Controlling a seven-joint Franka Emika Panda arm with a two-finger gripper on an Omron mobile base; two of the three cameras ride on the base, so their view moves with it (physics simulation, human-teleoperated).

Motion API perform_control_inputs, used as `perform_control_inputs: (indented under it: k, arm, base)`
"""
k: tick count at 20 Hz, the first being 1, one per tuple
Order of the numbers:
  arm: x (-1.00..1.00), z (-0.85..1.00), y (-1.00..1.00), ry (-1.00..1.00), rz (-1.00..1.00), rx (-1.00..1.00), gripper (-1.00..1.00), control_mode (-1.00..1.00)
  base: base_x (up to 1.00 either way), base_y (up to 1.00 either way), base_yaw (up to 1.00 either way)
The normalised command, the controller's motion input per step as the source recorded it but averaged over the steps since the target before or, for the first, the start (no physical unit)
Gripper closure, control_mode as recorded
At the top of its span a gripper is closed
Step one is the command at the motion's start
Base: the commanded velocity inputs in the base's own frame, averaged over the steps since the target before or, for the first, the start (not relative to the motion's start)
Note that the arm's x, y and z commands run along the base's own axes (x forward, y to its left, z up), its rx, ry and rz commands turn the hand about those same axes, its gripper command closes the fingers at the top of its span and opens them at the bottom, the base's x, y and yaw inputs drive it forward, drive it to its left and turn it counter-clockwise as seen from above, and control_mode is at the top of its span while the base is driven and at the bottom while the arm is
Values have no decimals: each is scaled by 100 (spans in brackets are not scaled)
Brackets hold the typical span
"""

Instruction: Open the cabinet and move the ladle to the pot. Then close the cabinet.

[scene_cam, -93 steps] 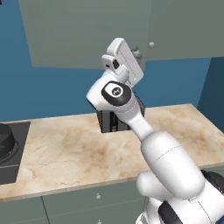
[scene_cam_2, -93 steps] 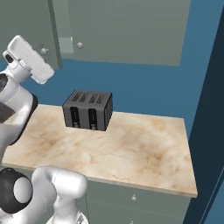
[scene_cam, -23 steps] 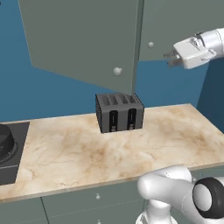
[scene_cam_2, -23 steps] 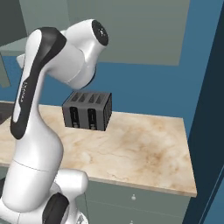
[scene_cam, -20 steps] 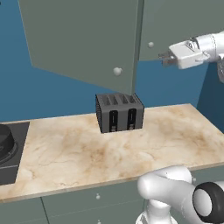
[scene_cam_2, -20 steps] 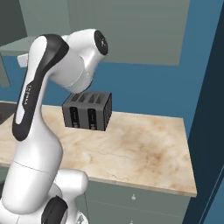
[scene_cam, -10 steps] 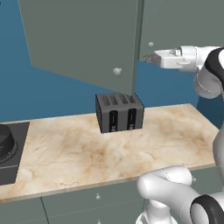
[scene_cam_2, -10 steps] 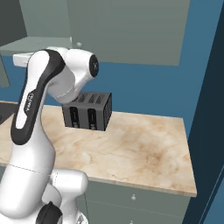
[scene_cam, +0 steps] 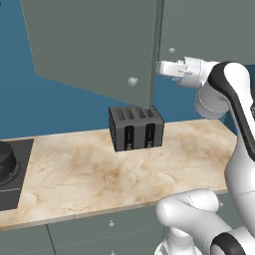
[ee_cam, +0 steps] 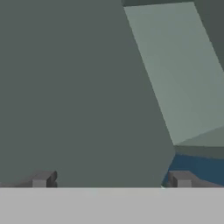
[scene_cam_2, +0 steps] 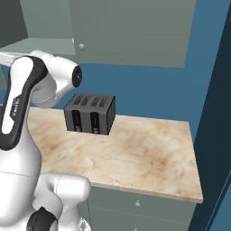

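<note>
Looking at progress — the cabinet (scene_cam: 99, 45) has its left door swung open, gripper (ee_cam: 111, 181) fingers apart and empty; ladle-to-pot (scene_cam: 7, 162) move and closing seem left.

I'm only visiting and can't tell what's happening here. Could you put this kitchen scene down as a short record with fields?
place: kitchen counter below a wall cupboard
cupboard: left door swung open, right door shut
gripper: open, empty, raised at the open door's edge
toaster: on the counter under the open door
pot: at the counter's left end, partly cut off
ladle: not spotted
</note>
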Motion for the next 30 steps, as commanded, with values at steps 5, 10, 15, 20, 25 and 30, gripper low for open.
perform_control_inputs:
  k: [5,10,15,20,25,30]
  arm:
    - [-2,12,53,7,5,8,-100,-100]
    - [-38,14,61,3,8,4,-100,-100]
    - [-61,6,71,1,10,0,-100,-100]
    - [-10,10,22,1,3,4,-100,-100]
    - [15,11,-6,4,-1,6,-100,-100]
    - [43,14,-86,10,-7,0,-100,-100]
  base:
    - [0,0,0]
    - [0,0,0]
    - [0,0,0]
    - [0,0,0]
    - [0,0,0]
    - [0,0,0]
